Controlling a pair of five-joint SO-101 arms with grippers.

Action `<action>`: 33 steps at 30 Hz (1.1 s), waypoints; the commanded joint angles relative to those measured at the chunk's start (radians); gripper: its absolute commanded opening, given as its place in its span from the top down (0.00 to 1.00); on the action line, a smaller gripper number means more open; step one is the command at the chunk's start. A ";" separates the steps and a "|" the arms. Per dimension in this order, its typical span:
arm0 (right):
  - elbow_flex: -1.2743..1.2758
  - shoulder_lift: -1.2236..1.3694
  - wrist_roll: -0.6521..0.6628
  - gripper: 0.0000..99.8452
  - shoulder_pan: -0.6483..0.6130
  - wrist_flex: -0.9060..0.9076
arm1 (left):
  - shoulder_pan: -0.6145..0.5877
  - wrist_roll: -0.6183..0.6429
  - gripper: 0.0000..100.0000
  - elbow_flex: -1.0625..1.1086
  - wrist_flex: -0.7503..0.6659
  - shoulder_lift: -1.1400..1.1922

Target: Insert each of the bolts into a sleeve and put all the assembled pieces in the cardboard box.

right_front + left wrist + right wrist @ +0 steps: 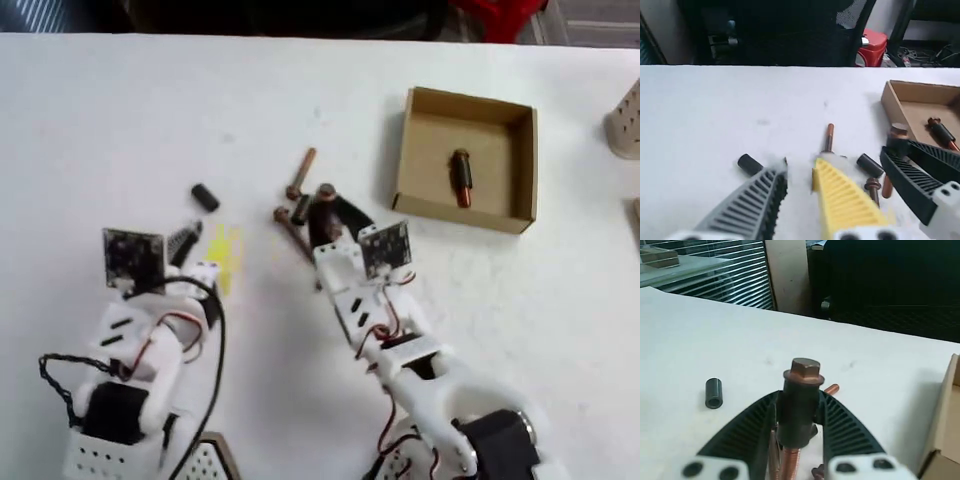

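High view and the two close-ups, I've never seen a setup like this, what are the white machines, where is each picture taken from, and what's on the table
Those are two small robot arms at a white table. The high view comes from a fixed camera looking down. Each close-up comes from a camera on one arm's wrist, looking out along its jaws.

The left arm has one grey and one yellow jaw, open and holding nothing. The right arm has black jaws shut on a sleeve with a bolt through it.

On the table lie a loose sleeve, a second sleeve, a bare bolt and another bolt. The cardboard box already holds one assembled piece.
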 commanded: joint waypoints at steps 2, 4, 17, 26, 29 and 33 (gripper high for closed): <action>-0.075 -0.186 0.009 0.98 0.102 0.197 | -0.067 0.018 0.96 0.009 -0.147 0.111; -0.114 -0.266 0.009 0.98 0.165 0.348 | -0.077 0.020 0.98 0.041 -0.215 0.194; -0.582 -0.275 0.011 0.98 0.410 1.150 | -0.243 0.081 0.98 0.060 -0.577 0.800; -1.143 0.145 0.081 0.98 0.572 1.423 | -0.234 -0.044 0.98 0.023 -0.632 0.969; -1.381 0.312 0.143 0.98 0.598 1.529 | -0.239 -0.046 0.98 0.023 -0.634 0.970; -1.694 0.538 0.152 0.98 0.628 1.659 | -0.272 -0.046 0.98 0.021 -0.637 0.969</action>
